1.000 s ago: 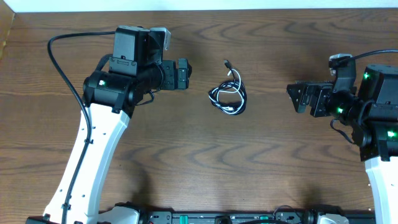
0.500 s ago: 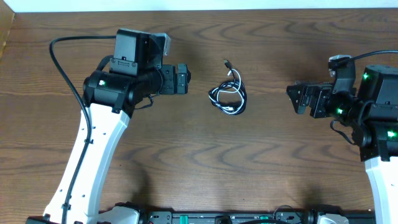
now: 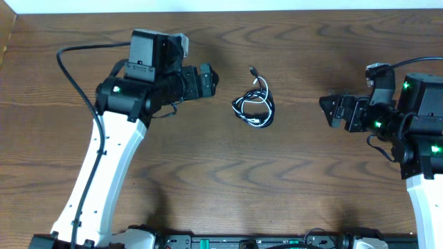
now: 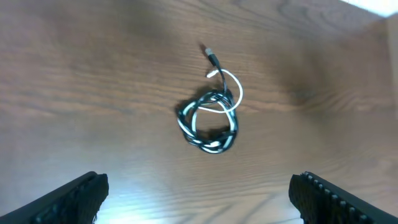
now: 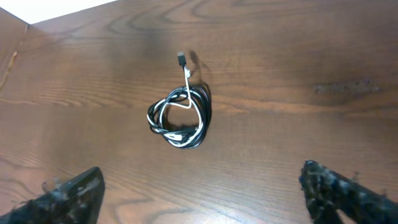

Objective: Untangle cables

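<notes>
The cables (image 3: 254, 107) lie as one small tangled coil, white and black wound together, on the wooden table (image 3: 228, 180) in the middle. A plug end (image 3: 252, 70) sticks out at the far side. The coil shows in the left wrist view (image 4: 209, 118) and in the right wrist view (image 5: 180, 117). My left gripper (image 3: 208, 81) is open, to the left of the coil and apart from it. My right gripper (image 3: 331, 111) is open, to the right of the coil and apart from it. Both are empty.
A thick black arm cable (image 3: 73, 76) loops out at the left arm's far left. The table's far edge (image 3: 228, 10) runs along the top, and a pale side edge (image 3: 7, 34) shows at the far left corner.
My left gripper has shifted a little to the right, toward the coil. The right arm and the cables have not moved.
</notes>
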`<state>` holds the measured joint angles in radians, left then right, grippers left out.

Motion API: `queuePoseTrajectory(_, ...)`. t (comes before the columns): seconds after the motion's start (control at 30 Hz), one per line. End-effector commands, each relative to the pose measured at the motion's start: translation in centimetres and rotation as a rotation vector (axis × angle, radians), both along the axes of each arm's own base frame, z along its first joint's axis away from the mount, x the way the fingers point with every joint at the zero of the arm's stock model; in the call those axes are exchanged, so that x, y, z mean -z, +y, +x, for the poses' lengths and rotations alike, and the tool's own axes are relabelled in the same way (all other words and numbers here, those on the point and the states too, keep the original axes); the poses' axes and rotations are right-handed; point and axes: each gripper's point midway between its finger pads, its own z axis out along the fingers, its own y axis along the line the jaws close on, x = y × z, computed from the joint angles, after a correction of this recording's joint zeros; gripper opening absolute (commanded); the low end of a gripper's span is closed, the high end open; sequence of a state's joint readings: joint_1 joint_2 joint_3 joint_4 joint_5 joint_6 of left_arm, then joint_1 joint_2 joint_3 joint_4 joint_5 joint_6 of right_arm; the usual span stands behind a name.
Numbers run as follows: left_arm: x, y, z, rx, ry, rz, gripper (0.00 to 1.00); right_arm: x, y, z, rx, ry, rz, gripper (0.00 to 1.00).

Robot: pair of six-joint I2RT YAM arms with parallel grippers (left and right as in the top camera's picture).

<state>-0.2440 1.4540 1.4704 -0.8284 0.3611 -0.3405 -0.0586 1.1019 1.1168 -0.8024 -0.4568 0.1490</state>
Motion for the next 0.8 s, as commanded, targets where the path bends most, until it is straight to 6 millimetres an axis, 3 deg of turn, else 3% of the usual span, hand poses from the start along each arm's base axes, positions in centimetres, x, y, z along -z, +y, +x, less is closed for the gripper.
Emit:
queuePoseTrajectory(0.0,1.1,-0.9,0.5,-0.133,0.126,-0.113,1.00,0.3,0.1,0.0,0.055,0.049,0.067,0.88)
queuePoseTrajectory(0.03,1.4,-0.9,0.5,-0.151,0.145,-0.121,0.99,0.5,0.1,0.2,0.075,0.066,0.086,0.81)
queuePoseTrajectory(0.07,1.6,-0.9,0.5,-0.153,0.152,-0.121,0.82,0.6,0.1,0.3,0.084,0.078,0.096,0.51)
queuePoseTrajectory(0.1,1.7,-0.9,0.4,-0.153,0.158,-0.117,0.07,0.9,0.1,0.4,0.089,0.089,0.101,0.01)
queuePoseTrajectory(0.23,1.8,-0.8,0.4,-0.143,0.155,-0.109,0.07,2.1,0.1,1.0,0.091,0.130,0.102,0.02)
queuePoseTrajectory(0.27,1.7,-0.8,0.5,-0.144,0.149,-0.109,0.07,2.4,0.1,1.2,0.091,0.139,0.102,0.34)
queuePoseTrajectory(0.3,1.6,-0.9,0.6,-0.144,0.143,-0.111,0.25,2.7,0.1,1.3,0.092,0.147,0.102,0.76)
queuePoseTrajectory(0.33,1.6,-0.9,0.7,-0.143,0.140,-0.112,0.49,2.9,0.1,1.4,0.091,0.155,0.101,0.46)
queuePoseTrajectory(0.37,1.6,-0.9,0.6,-0.139,0.140,-0.108,0.21,3.2,0.1,1.4,0.087,0.163,0.098,0.01)
queuePoseTrajectory(0.4,1.7,-1.0,0.6,-0.130,0.136,-0.102,0.08,3.4,0.1,1.5,0.083,0.166,0.095,0.01)
queuePoseTrajectory(0.47,1.8,-1.2,0.9,-0.127,0.126,-0.097,0.08,3.6,0.0,1.9,0.084,0.165,0.095,0.01)
queuePoseTrajectory(0.5,1.9,-1.5,1.1,-0.128,0.122,-0.094,0.07,3.7,0.0,2.1,0.084,0.163,0.095,0.27)
queuePoseTrajectory(0.53,2.0,-1.7,1.4,-0.136,0.120,-0.095,0.33,3.6,0.1,2.3,0.080,0.156,0.100,0.74)
queuePoseTrajectory(0.57,2.3,-2.0,1.6,-0.139,0.124,-0.099,0.61,3.6,0.2,2.5,0.077,0.154,0.102,0.68)
queuePoseTrajectory(0.6,2.6,-2.4,1.6,-0.132,0.132,-0.096,0.34,3.7,0.2,2.5,0.075,0.154,0.102,0.01)
queuePoseTrajectory(0.63,3.3,-2.9,1.7,-0.121,0.143,-0.086,0.08,3.7,0.2,2.5,0.075,0.154,0.101,0.01)
queuePoseTrajectory(0.67,3.8,-3.3,1.9,-0.115,0.151,-0.084,0.08,3.7,0.2,2.7,0.068,0.146,0.095,0.01)
queuePoseTrajectory(0.7,4.3,-3.7,2.1,-0.110,0.158,-0.084,0.07,3.6,0.2,2.7,0.069,0.142,0.094,0.04)
queuePoseTrajectory(0.73,4.9,-4.2,2.3,-0.107,0.168,-0.084,0.17,3.6,0.1,2.8,0.070,0.140,0.093,0.57)
queuePoseTrajectory(0.77,5.4,-4.6,2.6,-0.104,0.177,-0.084,0.56,3.6,0.1,2.9,0.070,0.137,0.092,0.99)
